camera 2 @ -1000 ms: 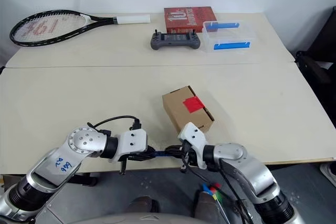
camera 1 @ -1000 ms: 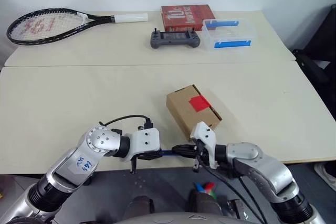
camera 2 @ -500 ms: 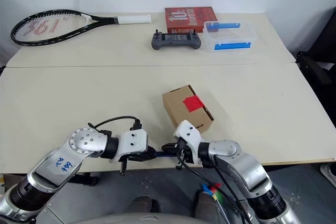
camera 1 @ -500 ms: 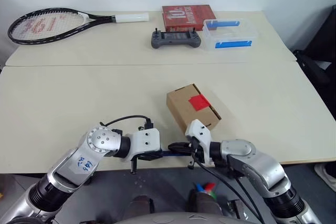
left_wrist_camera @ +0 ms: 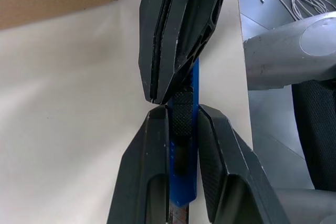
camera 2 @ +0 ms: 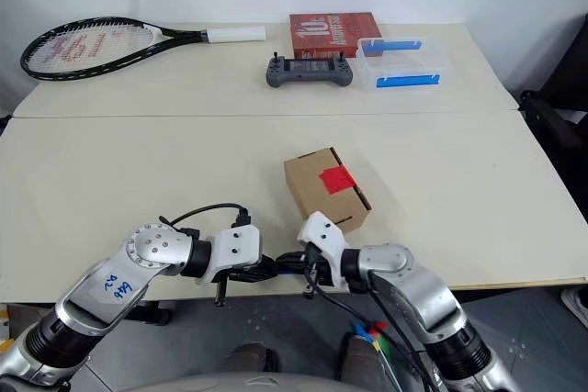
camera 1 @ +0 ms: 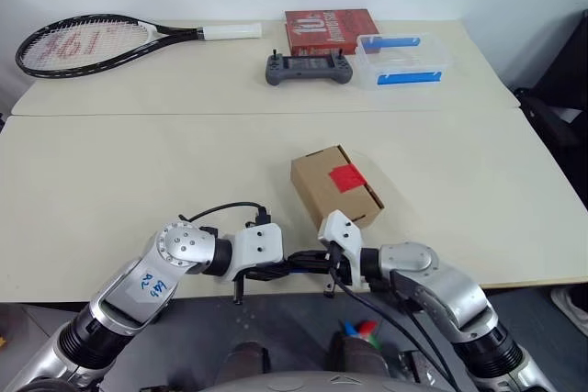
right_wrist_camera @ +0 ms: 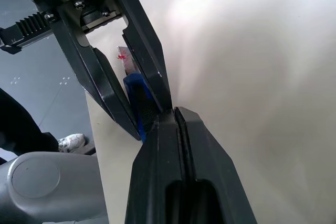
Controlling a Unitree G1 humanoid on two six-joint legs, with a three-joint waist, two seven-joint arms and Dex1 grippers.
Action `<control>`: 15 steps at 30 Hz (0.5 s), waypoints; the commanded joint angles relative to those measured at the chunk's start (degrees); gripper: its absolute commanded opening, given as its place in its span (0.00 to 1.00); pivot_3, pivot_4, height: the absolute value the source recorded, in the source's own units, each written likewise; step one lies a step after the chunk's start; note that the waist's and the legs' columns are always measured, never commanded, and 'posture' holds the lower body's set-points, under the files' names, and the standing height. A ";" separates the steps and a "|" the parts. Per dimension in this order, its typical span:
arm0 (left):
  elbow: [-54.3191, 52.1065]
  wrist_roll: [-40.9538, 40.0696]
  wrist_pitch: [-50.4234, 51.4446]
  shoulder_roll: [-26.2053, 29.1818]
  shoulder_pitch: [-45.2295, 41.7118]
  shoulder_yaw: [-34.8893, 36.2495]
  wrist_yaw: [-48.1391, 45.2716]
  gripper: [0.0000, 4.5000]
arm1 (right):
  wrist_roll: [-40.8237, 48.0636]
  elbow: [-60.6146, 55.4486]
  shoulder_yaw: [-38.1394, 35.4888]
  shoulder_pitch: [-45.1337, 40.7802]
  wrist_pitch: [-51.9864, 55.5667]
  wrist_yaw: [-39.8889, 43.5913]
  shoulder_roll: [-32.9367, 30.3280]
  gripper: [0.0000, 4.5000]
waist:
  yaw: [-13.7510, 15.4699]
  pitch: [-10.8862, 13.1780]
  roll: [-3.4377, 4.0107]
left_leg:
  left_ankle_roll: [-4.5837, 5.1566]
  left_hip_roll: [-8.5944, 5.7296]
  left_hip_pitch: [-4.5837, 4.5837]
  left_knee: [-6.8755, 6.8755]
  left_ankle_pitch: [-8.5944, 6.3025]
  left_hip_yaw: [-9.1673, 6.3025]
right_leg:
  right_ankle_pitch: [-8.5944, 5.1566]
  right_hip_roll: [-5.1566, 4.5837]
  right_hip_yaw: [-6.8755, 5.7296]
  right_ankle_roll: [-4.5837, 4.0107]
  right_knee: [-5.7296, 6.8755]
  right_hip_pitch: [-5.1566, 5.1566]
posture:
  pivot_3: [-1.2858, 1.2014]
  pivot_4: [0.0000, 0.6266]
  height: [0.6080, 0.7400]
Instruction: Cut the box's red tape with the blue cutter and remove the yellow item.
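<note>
The left gripper [left_wrist_camera: 178, 124] grasps the blue cutter [left_wrist_camera: 185, 145] between its two fingers at the table's [camera 1: 138, 181] near edge. The right gripper [right_wrist_camera: 176, 114], jaws clenched together, meets it tip to tip against the cutter. The box [camera 1: 335, 192] with its red tape [camera 1: 347, 177] sits just beyond them on the table.

Box [camera 1: 335, 188]: small brown corrugated carton, flaps shut, lying flat on the bench, turned at an angle to its front edge. Red tape [camera 1: 348, 177]: bright square patch stuck across the top flap seam, intact. Blue cutter [left_wrist_camera: 185, 145]: slim, blue, with black ribbed slider, held off the front bench edge just before the box. Blade tip out [right_wrist_camera: 126, 62].
</note>
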 commanded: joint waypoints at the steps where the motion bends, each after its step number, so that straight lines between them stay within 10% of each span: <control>1: -0.87 0.27 -2.88 -0.85 0.14 1.14 1.61 0.09 | 4.21 -3.50 -1.85 3.22 0.37 1.37 0.23 0.01 | 0.06 0.00 0.00 | 0.00 0.00 0.00 0.00 0.00 -0.01 | 0.00 0.00 -0.01 0.00 0.01 0.00 | 0.52 0.24 1.00; 7: 3.17 2.14 -30.63 1.41 9.09 8.47 2.08 0.09 | 37.04 -16.97 -26.28 10.19 17.03 -3.75 -6.32 0.13 | -0.13 0.06 0.09 | 0.00 0.02 -0.10 -0.02 -0.08 -0.02 | 0.01 -0.01 -0.05 0.00 -0.05 -0.09 | 0.52 0.24 1.00; 15: 9.50 1.78 -57.22 -0.57 12.93 15.37 3.58 0.09 | 78.29 -16.01 -36.75 16.23 19.46 -32.52 -25.47 0.70 | 0.00 0.07 0.14 | 0.01 0.09 -0.05 0.00 -0.13 0.02 | -0.02 -0.04 -0.12 -0.05 -0.08 -0.03 | 0.52 0.24 1.00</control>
